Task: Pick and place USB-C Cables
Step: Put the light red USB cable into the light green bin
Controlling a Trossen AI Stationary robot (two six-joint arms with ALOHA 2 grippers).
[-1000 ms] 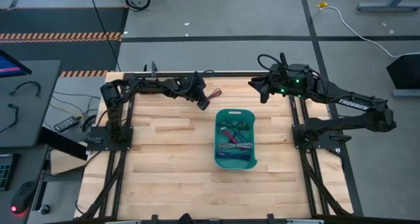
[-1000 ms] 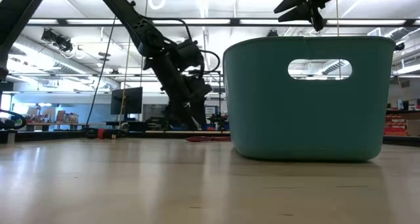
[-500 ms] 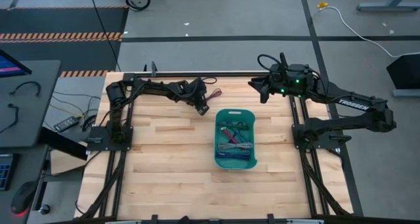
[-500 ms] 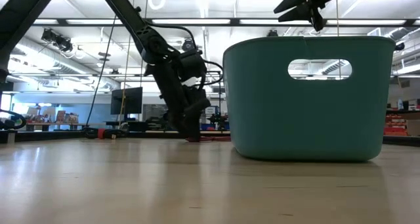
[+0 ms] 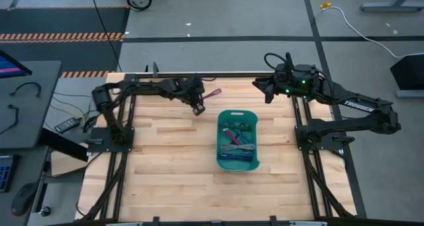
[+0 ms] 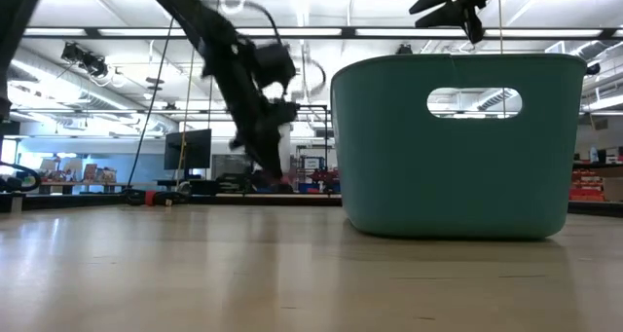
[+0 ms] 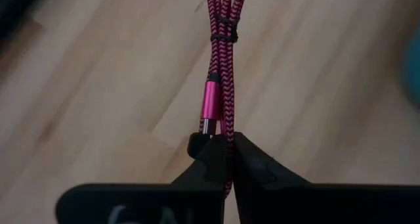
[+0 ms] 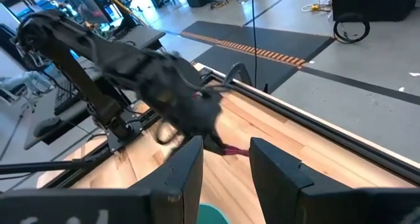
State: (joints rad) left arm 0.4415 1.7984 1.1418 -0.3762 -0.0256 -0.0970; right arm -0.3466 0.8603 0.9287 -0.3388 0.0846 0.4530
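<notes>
Now the left gripper (image 5: pixel 197 107) sits in the upper middle of the high view, just left of the teal bin (image 5: pixel 254 161), and it pinches a magenta cable (image 7: pixel 220 73). Its wrist view shows this best: the two dark fingers (image 7: pixel 211 159) are pressed together on one end of the braided bundle, beside the metal plug, and the rest of the bundle hangs away over the wooden table (image 5: pixel 165 166). I judge the end grip is chosen because the bundle is thin and bound by a small tie, so the whole coil follows one pinch. From above, the cable shows only as a thin pink line (image 5: pixel 211 94) beyond the gripper.

Several more cables (image 5: pixel 234 145) lie inside the bin, red, grey and blue ones among them; only the high view looks into it. In the low view the bin (image 6: pixel 448 176) is a solid wall that hides its contents, but this view shows that the left arm is raised off the table.

The right gripper (image 5: pixel 268 90) waits at the upper right of the bin, high above the table. Its wrist view shows the fingers (image 8: pixel 187 171) spread apart with nothing between them, and the left arm farther off.
</notes>
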